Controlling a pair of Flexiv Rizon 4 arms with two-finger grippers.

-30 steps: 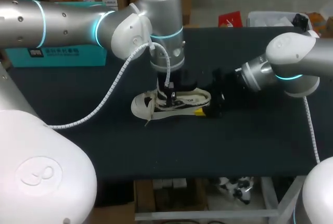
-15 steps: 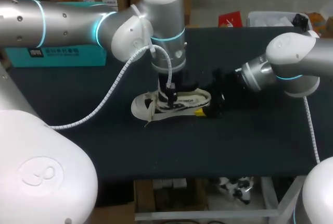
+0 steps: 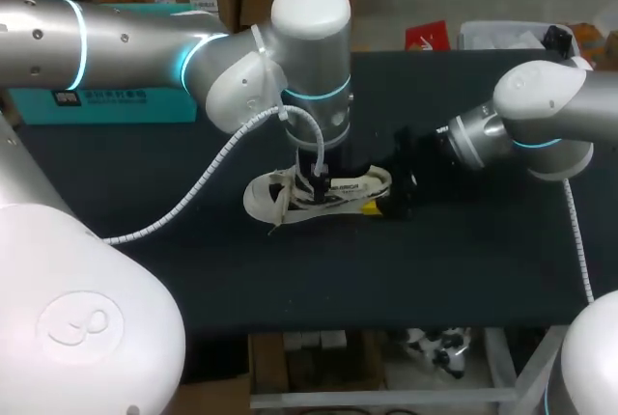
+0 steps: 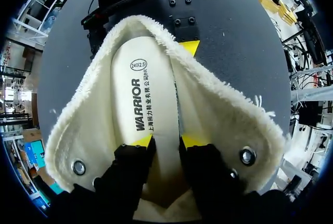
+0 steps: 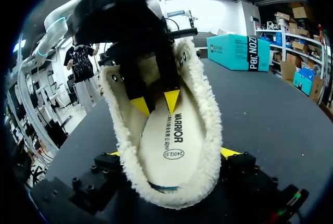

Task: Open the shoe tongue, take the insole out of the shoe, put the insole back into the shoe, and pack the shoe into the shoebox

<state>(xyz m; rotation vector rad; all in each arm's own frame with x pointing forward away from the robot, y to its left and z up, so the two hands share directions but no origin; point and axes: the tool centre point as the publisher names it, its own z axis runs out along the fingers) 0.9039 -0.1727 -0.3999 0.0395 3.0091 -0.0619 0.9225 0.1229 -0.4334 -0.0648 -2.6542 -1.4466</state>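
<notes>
reaching in for the insole

has carried the left arm (image 3: 311, 77) a touch toward the heel over the past second, leaving the fleece-lined shoe (image 3: 280, 198) in place at mid-tabletop, toe toward the left edge. plants the left gripper (image 4: 165, 140) inside the gaping collar, yellow tips narrowly parted and down on the printed insole (image 4: 138, 104), with no fold visibly pinched. clamps the heel from both sides with the right gripper (image 5: 170, 153), fingers spread wide. looks like seeking a hold before lifting out the insole, not yet out of the shoe. works on a black tabletop (image 3: 463, 261); keeps a teal box (image 3: 97, 101), probably the shoebox, at the far left edge.
</notes>
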